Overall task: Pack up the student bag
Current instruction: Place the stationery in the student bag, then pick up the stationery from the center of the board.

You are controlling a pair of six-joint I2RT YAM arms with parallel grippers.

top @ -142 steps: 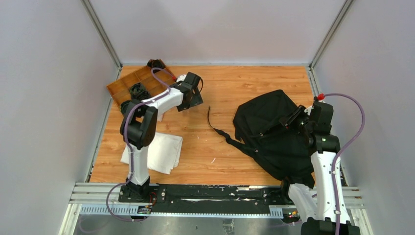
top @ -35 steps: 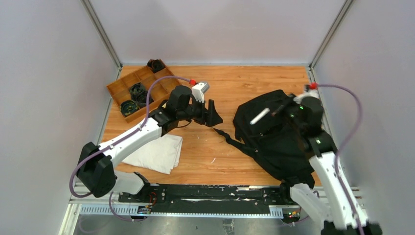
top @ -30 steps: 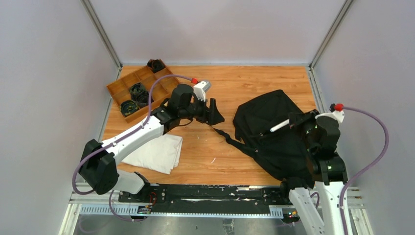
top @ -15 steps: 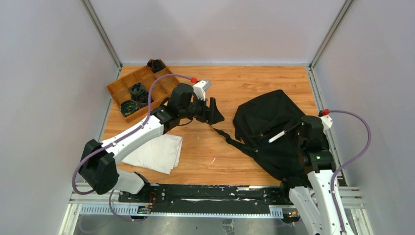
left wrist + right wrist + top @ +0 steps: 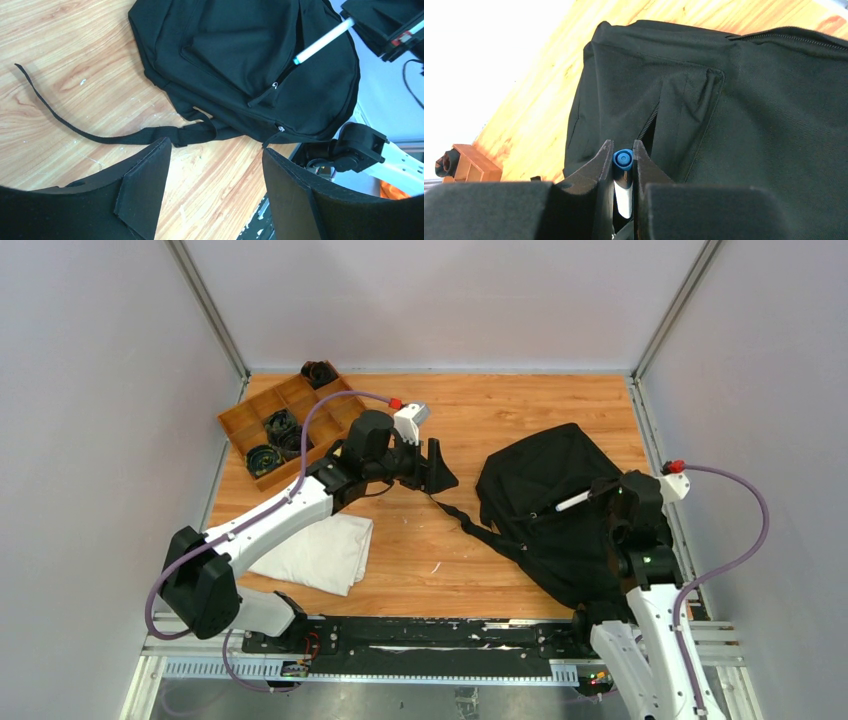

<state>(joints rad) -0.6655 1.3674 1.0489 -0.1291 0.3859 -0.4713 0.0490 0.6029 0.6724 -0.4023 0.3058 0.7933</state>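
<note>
The right gripper (image 5: 623,150) clamps a white marker (image 5: 623,192) between narrow fingers, and the student bag (image 5: 749,125) lies just beyond the fingertips. The left gripper (image 5: 216,150) stands wide and empty, with the bag ahead of its fingers.

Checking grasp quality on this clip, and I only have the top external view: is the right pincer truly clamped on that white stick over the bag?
Observer: Yes. The right wrist view shows the right pincer shut on a blue-capped white marker.
Operator: Is a pocket open ahead of it?
Observer: The front pocket's zip on the student bag gapes just beyond the cap; the marker is not inside.
Operator: And the left pincer?
Observer: The left wrist view shows the left pincer open and empty, near the loose strap.
</note>
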